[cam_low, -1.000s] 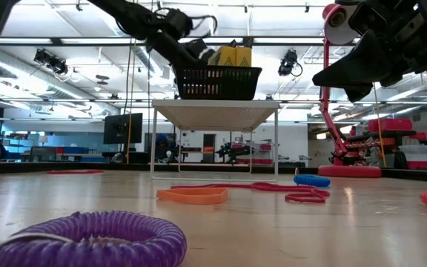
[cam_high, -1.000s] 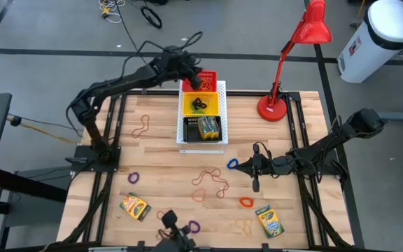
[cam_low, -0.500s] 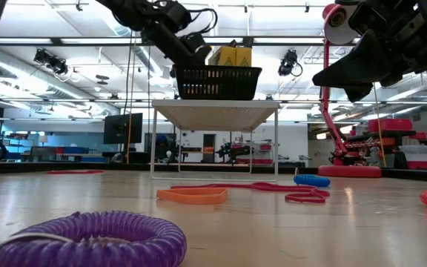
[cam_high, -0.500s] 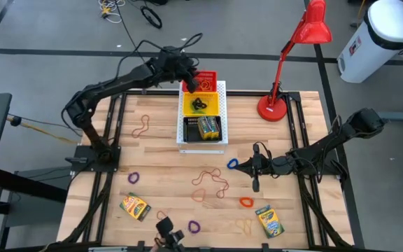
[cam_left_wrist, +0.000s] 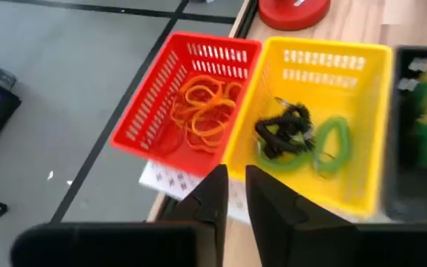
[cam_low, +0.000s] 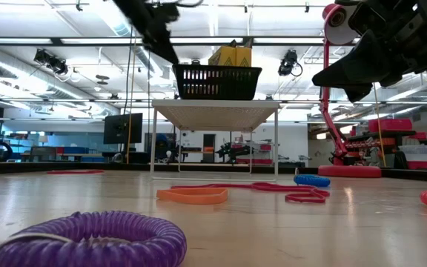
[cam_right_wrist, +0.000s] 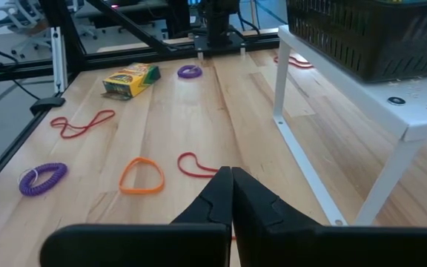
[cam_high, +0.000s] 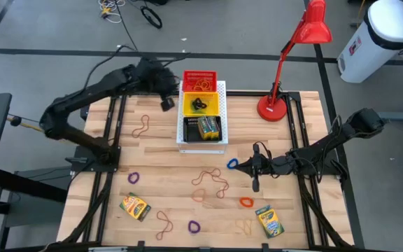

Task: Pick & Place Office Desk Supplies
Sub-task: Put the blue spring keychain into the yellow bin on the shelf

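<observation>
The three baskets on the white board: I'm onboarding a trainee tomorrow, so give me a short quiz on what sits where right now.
1. True or false: the red basket holds rubber bands.
2. Which basket holds the crayon boxes? A red, B yellow, C black.
3. Fill in: the left gripper hangs beside the baskets, on the side away from the ____.

Key
1. True.
2. C, the black basket; the yellow basket holds a black loop and a green loop.
3. The red lamp. The right gripper waits low over the table's near half, shut.
</observation>
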### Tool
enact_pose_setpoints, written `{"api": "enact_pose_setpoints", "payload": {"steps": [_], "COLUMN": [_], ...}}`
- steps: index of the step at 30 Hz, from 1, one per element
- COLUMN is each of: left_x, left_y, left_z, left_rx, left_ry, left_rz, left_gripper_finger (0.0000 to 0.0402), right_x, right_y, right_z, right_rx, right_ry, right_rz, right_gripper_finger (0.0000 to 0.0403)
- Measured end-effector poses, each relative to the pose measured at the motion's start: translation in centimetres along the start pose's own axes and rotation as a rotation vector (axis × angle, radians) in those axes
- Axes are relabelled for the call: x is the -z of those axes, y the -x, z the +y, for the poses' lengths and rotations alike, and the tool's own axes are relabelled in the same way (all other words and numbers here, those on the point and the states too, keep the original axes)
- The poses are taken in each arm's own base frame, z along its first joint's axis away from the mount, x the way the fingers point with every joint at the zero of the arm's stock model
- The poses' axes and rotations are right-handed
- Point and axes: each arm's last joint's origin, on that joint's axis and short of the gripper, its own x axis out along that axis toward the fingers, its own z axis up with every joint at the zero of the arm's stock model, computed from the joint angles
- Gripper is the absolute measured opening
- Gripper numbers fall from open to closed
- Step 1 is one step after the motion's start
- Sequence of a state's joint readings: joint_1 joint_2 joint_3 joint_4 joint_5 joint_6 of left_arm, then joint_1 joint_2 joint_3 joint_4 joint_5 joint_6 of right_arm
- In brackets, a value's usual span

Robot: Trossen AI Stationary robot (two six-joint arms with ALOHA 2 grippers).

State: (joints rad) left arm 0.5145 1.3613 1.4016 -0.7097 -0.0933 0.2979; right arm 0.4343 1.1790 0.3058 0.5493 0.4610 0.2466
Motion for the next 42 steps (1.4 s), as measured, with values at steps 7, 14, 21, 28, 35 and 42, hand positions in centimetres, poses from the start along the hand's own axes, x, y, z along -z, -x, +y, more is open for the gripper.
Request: {"api": "enact_pose_setpoints", "payload": {"steps": [7,14,21,28,35,42], "left_x": [5.6,13.3,18.8,22.5,22.9,22.9], "left_y": [2.6,2.6,0.9,-0.5,-0.6,-0.6], "left_z": [-2.7,-5.8,-7.9,-9.3,-9.3,-9.3], "left_rx": [0.072,0.09,0.11,0.107,0.109,0.101], "left_ry": [0.022,0.108,0.257,0.293,0.324,0.317], "left_rz": [-0.139,-0.316,-0.513,-0.755,-0.787,-0.78], "left_gripper_finger": [0.0021,0.001,0.0014,0.0013,0.0013,0.0013], "right_x": [0.0,0.0,0.0,0.0,0.0,-0.1], "right_y": [0.0,0.0,0.0,0.0,0.0,0.0], "right_z": [0.0,0.0,0.0,0.0,0.0,0.0], "right_rx": [0.0,0.0,0.0,0.0,-0.001,-0.004], "right_ry": [0.0,0.0,0.0,0.0,-0.002,-0.007], "right_rz": [0.0,0.0,0.0,0.0,-0.003,-0.014], "right_gripper_finger": [0.0005,0.0005,0.0005,0.0005,0.0005,0.0005]}}
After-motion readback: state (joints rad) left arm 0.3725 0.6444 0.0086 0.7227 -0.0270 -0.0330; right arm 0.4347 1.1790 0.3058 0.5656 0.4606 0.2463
